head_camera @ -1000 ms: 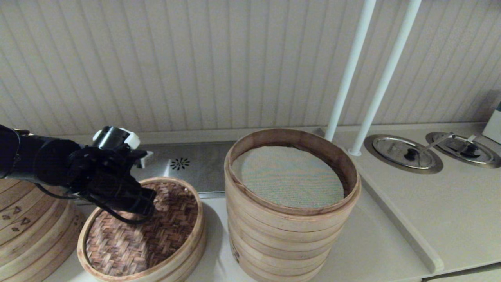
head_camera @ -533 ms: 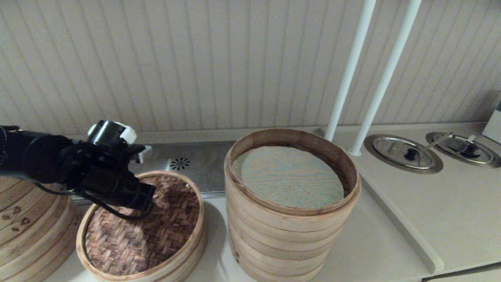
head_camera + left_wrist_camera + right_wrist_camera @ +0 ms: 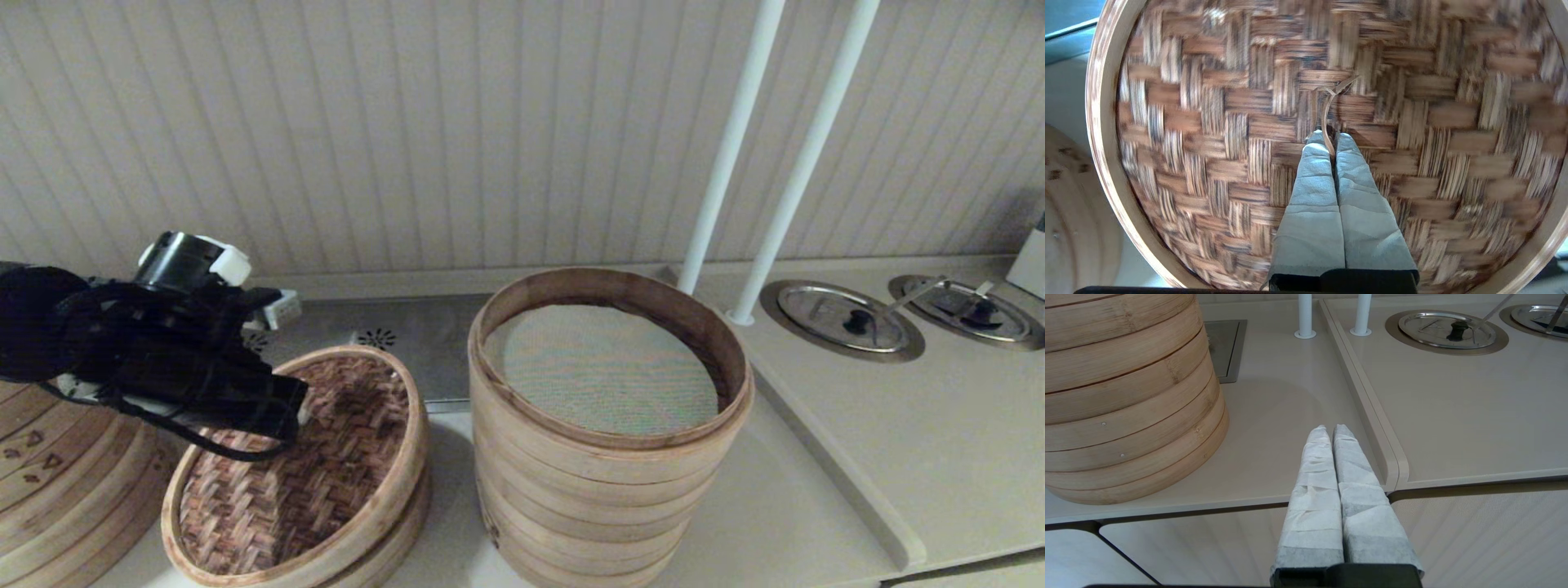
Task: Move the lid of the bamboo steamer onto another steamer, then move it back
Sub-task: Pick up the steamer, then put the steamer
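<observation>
The bamboo steamer lid has a dark herringbone top and a pale hoop rim. It hangs tilted at the front left, its far edge raised above a low tray. My left gripper is shut on the lid's thin loop handle, which is pinched between the grey fingertips. The other steamer, a tall stack of pale rings with a grey-green mesh liner, stands uncovered just right of the lid. My right gripper is shut on nothing, low over the counter's front edge beside that stack.
A steamer stack with small triangle marks sits at the far left, under my left arm. Behind are a steel drain panel and two white poles. A raised counter step leads to two round steel covers.
My left gripper has risen and drawn leftward while holding the loop handle. The lid has come up with it and tilts more steeply. The tall stack has not moved.
</observation>
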You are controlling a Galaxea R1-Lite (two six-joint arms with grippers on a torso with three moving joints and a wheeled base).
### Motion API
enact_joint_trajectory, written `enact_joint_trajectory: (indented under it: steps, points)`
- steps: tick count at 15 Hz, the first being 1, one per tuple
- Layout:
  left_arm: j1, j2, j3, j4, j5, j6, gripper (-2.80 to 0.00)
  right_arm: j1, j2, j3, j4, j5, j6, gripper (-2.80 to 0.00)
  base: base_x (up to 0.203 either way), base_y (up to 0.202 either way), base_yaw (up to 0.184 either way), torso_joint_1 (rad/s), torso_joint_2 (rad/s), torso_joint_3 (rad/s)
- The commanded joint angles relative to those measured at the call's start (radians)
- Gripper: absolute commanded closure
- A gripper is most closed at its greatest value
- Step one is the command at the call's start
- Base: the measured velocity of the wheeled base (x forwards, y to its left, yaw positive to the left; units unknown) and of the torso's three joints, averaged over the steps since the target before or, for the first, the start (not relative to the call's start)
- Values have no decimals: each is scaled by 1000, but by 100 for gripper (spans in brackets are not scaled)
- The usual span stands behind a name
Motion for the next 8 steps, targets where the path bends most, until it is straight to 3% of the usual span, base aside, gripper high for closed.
enact_joint_trajectory:
  steps: [1, 8]
  points:
    - [0, -51, -7, 21, -14, 0, 0, 0, 1, 3, 0, 0, 0, 0, 0, 0, 0, 0, 0, 0]
    - [25, -179, -159, 132, -41, -11, 0, 0, 1, 3, 0, 0, 0, 0, 0, 0, 0, 0, 0, 0]
